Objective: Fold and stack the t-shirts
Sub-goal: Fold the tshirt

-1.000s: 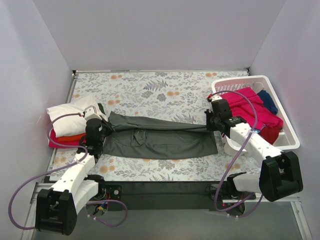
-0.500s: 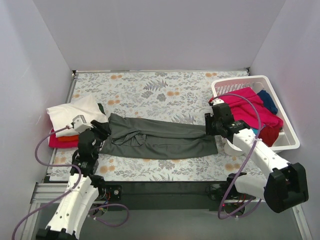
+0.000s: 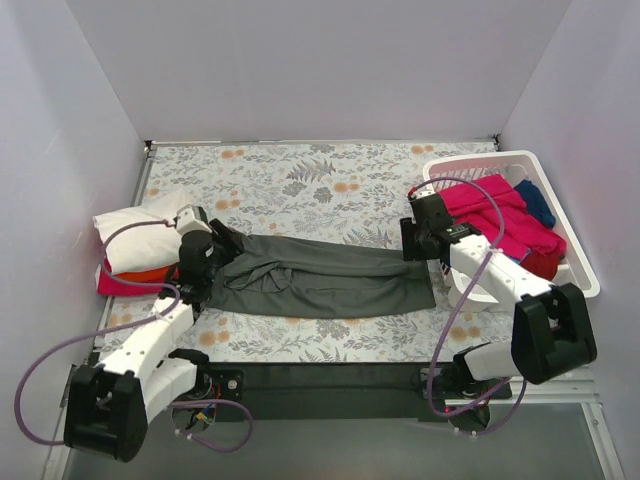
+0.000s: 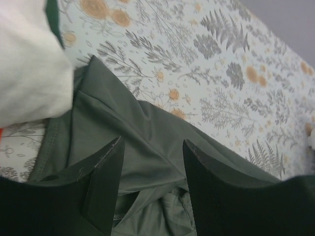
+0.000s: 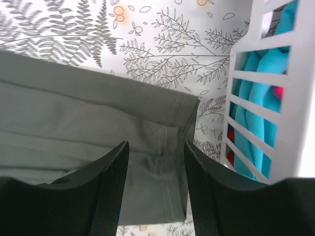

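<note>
Dark grey t-shirt (image 3: 320, 278) lies in a long band on the table (image 3: 300, 175).
Left gripper (image 4: 151, 147) and right gripper (image 5: 155, 147) hover over opposite ends, both claws parted, holding nothing.

Left stack: orange shirt (image 3: 143, 274) and pink shirt (image 3: 108, 285) mostly covered by white shirt (image 3: 135, 238). Right wrist view: teal shirt (image 5: 258, 98) visible only through basket (image 5: 296, 108) slats; grey shirt (image 5: 74, 113) cut off at left edge.

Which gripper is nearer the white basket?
Right. The right gripper hovers over one end of the dark grey t-shirt, beside the basket; the left gripper is over its opposite end, by the folded stack.
</note>
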Robot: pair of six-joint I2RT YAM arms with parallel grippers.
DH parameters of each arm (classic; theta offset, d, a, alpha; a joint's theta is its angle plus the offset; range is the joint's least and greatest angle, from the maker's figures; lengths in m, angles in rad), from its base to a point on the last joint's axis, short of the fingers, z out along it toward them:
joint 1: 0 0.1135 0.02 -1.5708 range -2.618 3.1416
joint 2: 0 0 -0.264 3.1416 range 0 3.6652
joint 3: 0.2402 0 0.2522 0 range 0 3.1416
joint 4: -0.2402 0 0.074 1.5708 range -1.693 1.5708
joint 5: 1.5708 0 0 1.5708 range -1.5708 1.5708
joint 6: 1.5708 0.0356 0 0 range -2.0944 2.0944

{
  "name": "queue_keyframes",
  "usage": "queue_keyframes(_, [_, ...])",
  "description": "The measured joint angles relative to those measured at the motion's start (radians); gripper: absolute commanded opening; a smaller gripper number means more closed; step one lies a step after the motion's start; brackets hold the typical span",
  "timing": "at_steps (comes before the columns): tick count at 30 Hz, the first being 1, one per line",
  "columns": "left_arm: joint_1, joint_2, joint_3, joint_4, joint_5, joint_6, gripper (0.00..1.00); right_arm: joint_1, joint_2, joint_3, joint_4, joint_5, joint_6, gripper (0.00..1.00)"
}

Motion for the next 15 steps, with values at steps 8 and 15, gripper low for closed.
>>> queue_keyframes(8, [-0.235, 0.304, 0.138, 0.121, -0.029, 0.057, 0.50, 0.000, 0.128, -0.004, 0.024, 0.019, -0.003, 0.31])
queue_keyframes(15, [-0.302, 0.488, 0.171, 0.183, -0.025, 0.090, 0.51, 0.001, 0.080, -0.089, 0.038, -0.061, -0.004, 0.26])
